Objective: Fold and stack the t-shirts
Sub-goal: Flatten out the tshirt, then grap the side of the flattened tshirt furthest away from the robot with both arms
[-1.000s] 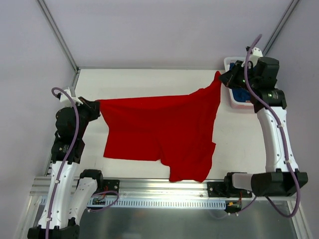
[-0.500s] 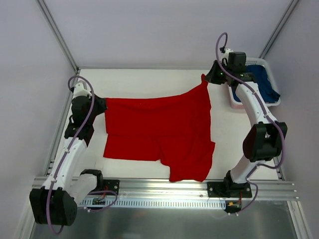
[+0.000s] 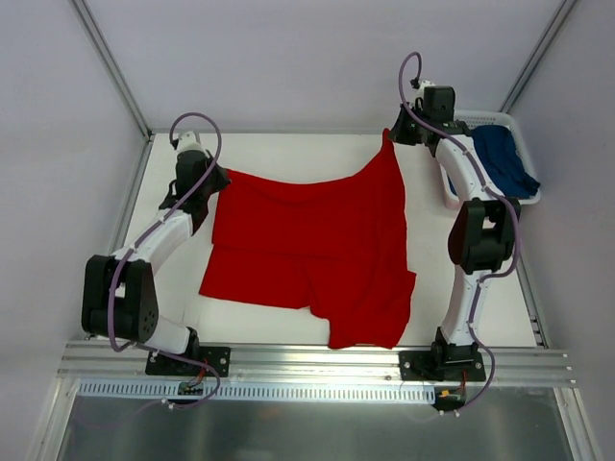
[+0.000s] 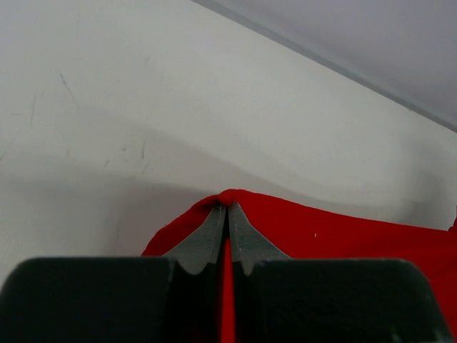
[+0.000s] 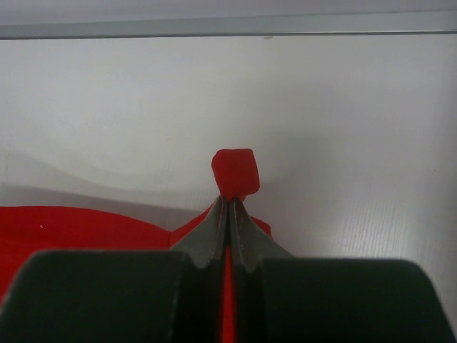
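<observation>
Top camera: looking down from high at the near side. Wrist cameras: sitting close, facing tabletop [image 4: 143, 107]; all sharing red t-shirt [image 3: 307, 240].

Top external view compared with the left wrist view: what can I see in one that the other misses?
Only the top external view shows the whole bright red cloth t-shirt spread on the white table, the right fingers holding one far corner of it, and the dark navy t-shirt in the white plastic basket. Only the left wrist view shows close up how the left fingers are pressed shut with red cloth pinched between them. Both show the red shirt, the table and the left grip on it.
</observation>
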Robot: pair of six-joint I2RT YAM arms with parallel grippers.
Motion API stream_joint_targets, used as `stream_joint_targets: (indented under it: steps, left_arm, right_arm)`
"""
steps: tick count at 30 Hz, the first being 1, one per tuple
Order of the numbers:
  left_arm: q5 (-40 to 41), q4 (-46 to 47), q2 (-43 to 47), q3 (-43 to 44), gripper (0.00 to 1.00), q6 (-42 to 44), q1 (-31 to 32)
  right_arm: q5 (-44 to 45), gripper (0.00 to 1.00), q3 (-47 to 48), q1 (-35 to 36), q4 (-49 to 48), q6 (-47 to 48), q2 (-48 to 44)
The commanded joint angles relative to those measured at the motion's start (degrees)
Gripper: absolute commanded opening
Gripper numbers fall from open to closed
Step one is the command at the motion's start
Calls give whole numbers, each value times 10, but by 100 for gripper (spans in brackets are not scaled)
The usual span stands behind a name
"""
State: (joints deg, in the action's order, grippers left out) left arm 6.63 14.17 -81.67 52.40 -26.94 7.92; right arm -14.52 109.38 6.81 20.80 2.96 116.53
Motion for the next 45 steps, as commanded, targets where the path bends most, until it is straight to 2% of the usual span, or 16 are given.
stream_joint_targets:
  steps: [1,12,25,30,33,45]
  left_arm:
    - [22,56,-50,59,0,13,4]
    - [74,70,-205,145,0,24,2]
    - [91,67,-294,208,0,10,-41]
    - [77,46,-338,262,0,11,-50]
    - [64,-4,-367,315,0,7,-55]
    - [28,-20,-359,316,0,7,-56]
  right_arm:
    - [21,0,71,0,3,24,28]
    - [49,0,126,-7,2,28,118]
    - [64,0,154,-21,-10,16,178]
    - [64,0,163,-22,-8,14,191]
    - [65,0,162,-22,-6,14,192]
    - [54,1,84,-16,-30,8,140]
